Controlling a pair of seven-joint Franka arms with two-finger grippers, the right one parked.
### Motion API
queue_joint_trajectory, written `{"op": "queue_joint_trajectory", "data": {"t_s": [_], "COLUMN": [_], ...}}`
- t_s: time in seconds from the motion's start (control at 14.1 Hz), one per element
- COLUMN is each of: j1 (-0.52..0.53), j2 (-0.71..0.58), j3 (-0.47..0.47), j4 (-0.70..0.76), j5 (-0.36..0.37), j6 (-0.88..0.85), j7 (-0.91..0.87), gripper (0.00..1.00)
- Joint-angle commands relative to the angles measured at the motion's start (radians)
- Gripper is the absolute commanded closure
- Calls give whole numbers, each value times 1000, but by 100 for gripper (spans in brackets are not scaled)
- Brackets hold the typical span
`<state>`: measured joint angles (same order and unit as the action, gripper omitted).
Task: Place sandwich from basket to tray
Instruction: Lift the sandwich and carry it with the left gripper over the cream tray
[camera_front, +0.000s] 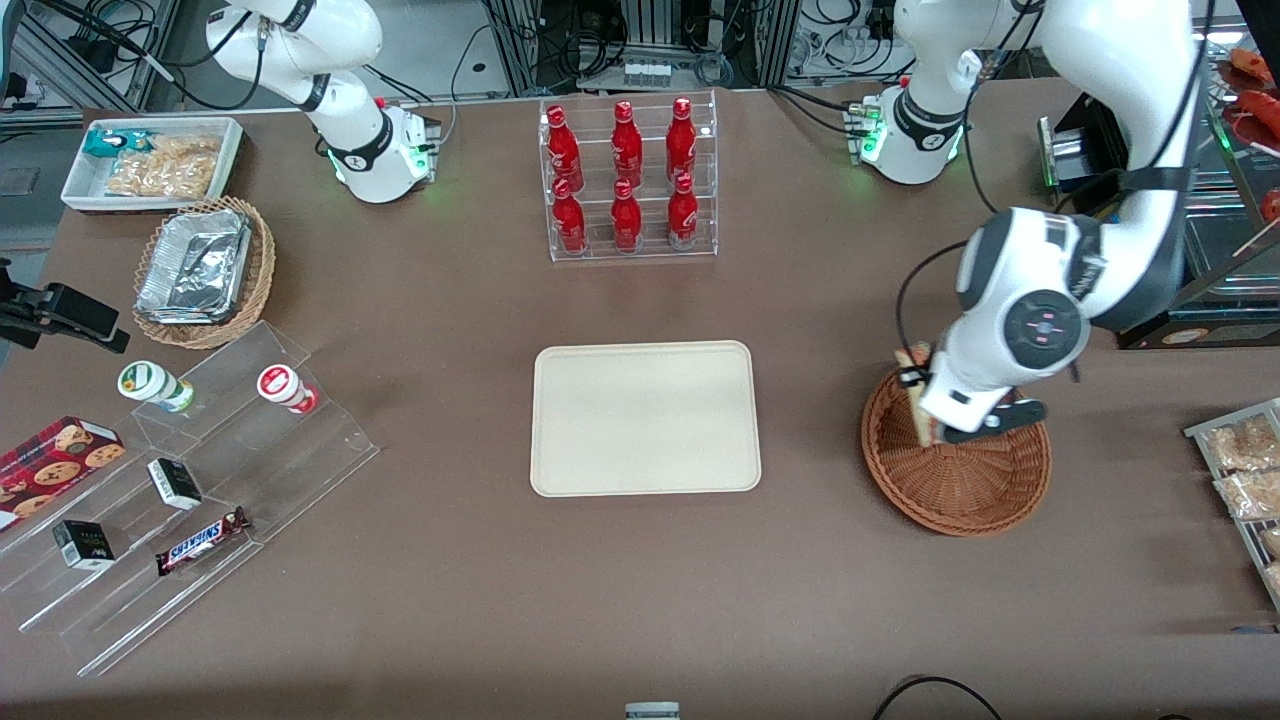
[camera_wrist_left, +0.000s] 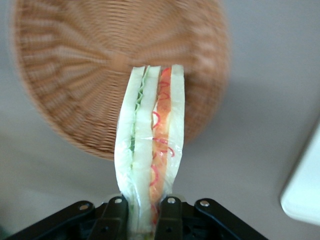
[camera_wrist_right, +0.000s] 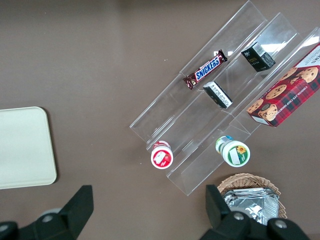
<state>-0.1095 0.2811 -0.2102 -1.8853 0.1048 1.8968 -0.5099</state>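
Note:
My left gripper (camera_front: 924, 415) is shut on the sandwich (camera_front: 917, 392), a white-bread wedge with red-orange and green filling. It holds the sandwich lifted above the rim of the round reddish-brown wicker basket (camera_front: 958, 490), on the side nearest the tray. In the left wrist view the black fingers (camera_wrist_left: 116, 217) clamp the wrapped sandwich (camera_wrist_left: 150, 140) at its end, with the basket (camera_wrist_left: 85, 65) below it. The gripper's midpoint there (camera_wrist_left: 145, 212) lies on the sandwich. The cream-beige tray (camera_front: 645, 418) lies flat and bare at the table's middle; its corner shows in the wrist view (camera_wrist_left: 305, 190).
A clear rack of red bottles (camera_front: 628, 180) stands farther from the camera than the tray. Snack packs (camera_front: 1245, 470) lie at the working arm's end. A stepped acrylic shelf (camera_front: 190, 480), a tan basket with foil trays (camera_front: 200, 270) and a white bin (camera_front: 150, 160) lie toward the parked arm's end.

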Motion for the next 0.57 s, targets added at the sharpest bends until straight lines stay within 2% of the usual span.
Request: {"op": "queue_joint_trajectory", "data": {"t_s": [0.0, 0.28, 0.5], "j1": [-85, -255, -303], "j2": [90, 216, 340], "j3": [-26, -26, -44], "j4": [104, 254, 410], "j5": [-5, -28, -34], "j6": [-22, -13, 4], "j7": [16, -99, -177], "gripper": [85, 86, 85]}}
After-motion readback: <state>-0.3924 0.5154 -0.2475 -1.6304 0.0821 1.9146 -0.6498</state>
